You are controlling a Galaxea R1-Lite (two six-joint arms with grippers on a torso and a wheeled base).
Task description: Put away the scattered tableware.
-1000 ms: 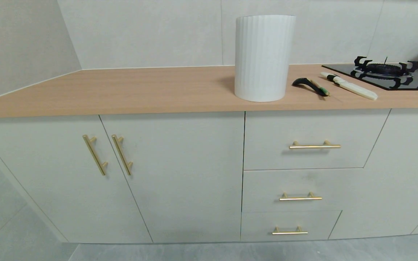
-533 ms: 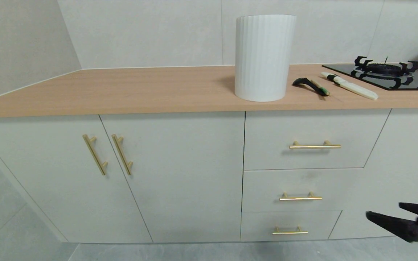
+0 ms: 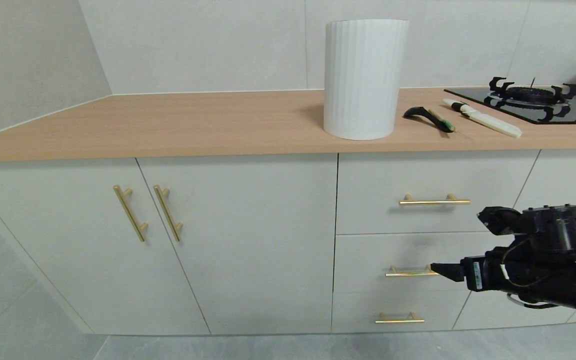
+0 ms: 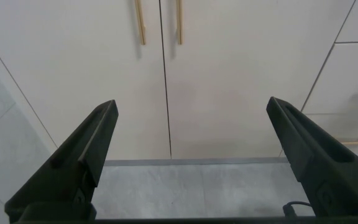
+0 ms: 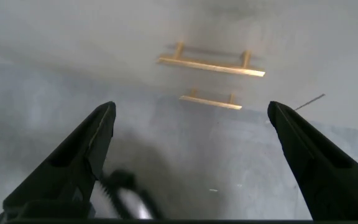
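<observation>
On the wooden counter stands a tall white ribbed holder. To its right lie a black-handled tool, a thin green-handled utensil and a white knife-like utensil. My right gripper hangs open and empty well below the counter, in front of the drawers, one fingertip near the middle drawer's handle. The right wrist view looks past its spread fingers at two gold drawer handles. My left gripper is open and empty, low in front of the cabinet doors.
A black gas hob occupies the counter's right end. Below the counter are two doors with gold handles on the left and three drawers on the right. Grey floor lies under both grippers.
The right arm has come into the head view from the lower right and moved down and leftward, in front of the drawers. Everything on the counter has stayed put.
</observation>
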